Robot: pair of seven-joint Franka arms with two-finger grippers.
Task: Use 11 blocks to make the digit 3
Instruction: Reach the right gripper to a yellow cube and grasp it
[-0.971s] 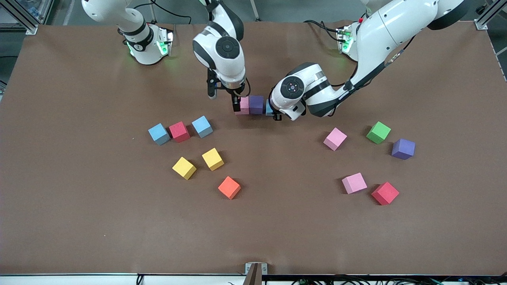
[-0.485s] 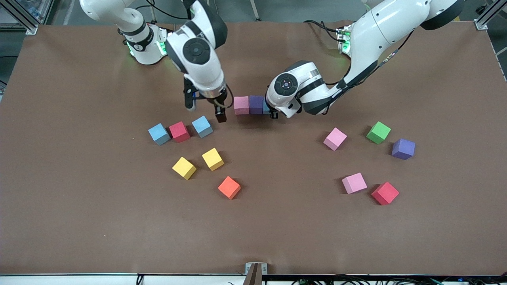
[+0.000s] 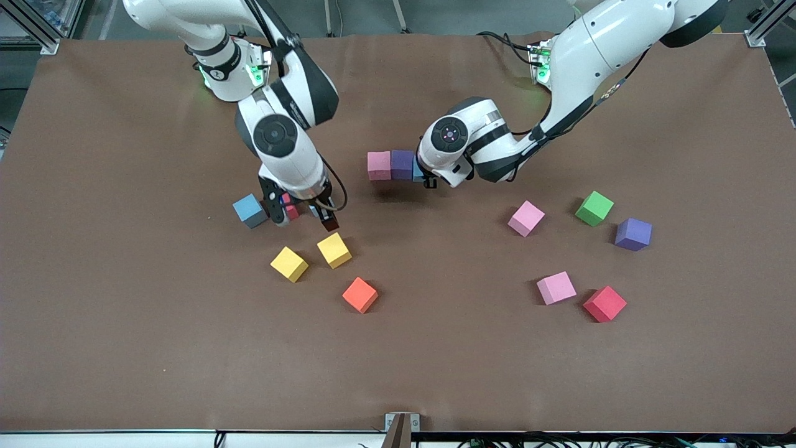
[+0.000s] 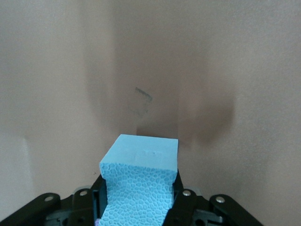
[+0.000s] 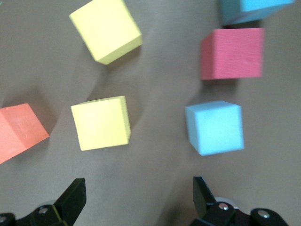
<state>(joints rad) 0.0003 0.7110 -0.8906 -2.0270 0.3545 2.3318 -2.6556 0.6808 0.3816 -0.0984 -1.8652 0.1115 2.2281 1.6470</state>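
Note:
A pink block (image 3: 378,165) and a purple block (image 3: 402,164) stand side by side mid-table. My left gripper (image 3: 428,179) is shut on a blue block (image 4: 141,181) right beside the purple one, at table height. My right gripper (image 3: 303,214) hangs open over a blue block (image 5: 215,127) that has a red block (image 5: 233,53) and a second blue block (image 3: 249,210) beside it. Nothing is between its fingers. Two yellow blocks (image 3: 334,250) (image 3: 289,264) lie nearer the front camera.
An orange cube (image 3: 360,294) lies nearer the front camera than the yellow ones. Toward the left arm's end are two pink blocks (image 3: 525,218) (image 3: 556,287), a green block (image 3: 594,208), a purple block (image 3: 633,234) and a red block (image 3: 604,303).
My right gripper has left the pink block in the row and swung over to the blue-red-blue cluster, still open. The left gripper has shifted slightly with its blue block.

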